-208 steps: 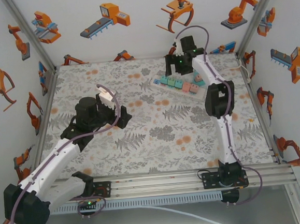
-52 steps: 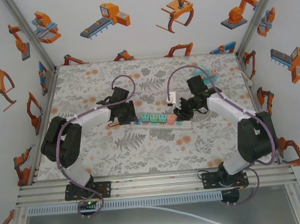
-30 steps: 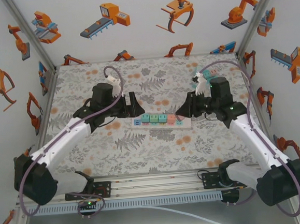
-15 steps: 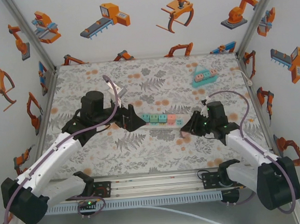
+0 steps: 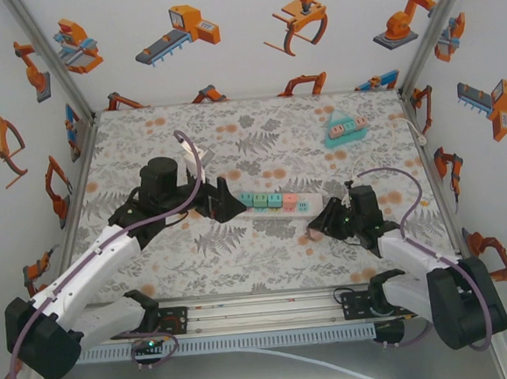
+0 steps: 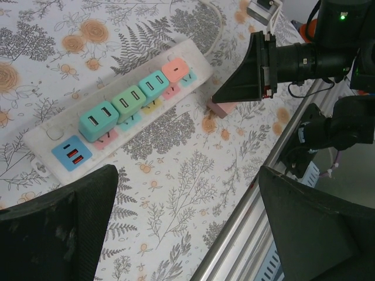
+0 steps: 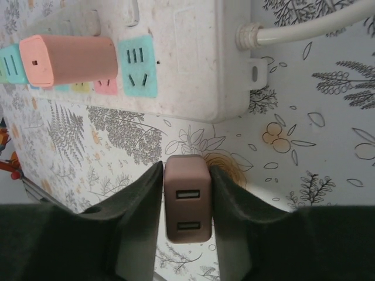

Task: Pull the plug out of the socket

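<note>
Clamps plug [image 7: 187,202] in right gripper [image 7: 185,171], free of strip [image 7: 181,52].
Holds it just beside strip's cord end; spreads left gripper [image 5: 225,201] wide by the other end.

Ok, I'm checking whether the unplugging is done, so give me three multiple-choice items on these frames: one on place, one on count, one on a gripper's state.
1. Where is the dusty-pink USB charger? A) seated in a socket B) in the right gripper, off the power strip C) lying loose
2. How many chargers are plugged into the strip? A) two B) six C) four
3. The left gripper is: A) open B) shut on the strip C) shut on a charger
Key: 1 B, clamped clear of the strip in the right wrist view; 2 C, teal, green, teal, pink; 3 A, its fingers stand wide apart.
</note>
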Motion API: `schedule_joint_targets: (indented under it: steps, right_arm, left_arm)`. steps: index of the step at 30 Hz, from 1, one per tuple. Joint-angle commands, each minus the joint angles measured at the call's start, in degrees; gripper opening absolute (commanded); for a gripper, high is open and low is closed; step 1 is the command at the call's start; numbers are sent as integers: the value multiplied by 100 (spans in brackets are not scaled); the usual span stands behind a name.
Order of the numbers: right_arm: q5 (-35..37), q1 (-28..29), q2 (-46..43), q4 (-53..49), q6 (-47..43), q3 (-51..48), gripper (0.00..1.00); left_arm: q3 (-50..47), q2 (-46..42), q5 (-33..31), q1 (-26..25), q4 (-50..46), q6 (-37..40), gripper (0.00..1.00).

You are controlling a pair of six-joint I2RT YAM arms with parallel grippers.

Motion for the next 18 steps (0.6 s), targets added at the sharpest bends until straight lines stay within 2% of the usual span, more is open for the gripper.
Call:
schedule_joint_targets:
  steps: [1,5,18]
  right_arm:
    - [287,-29,-58,82,-5,-111,46]
    - [427,-31,-227,-36,21,-210,55]
    - [850,-28,-1243,-1481,-485,425,58]
  left_arm:
    - [-6,-2,-163,-9,116,-116,97]
    - [-50,-19,-295,-7,159,-188,97]
    - [-129,-120,-902,-13,1,-359,97]
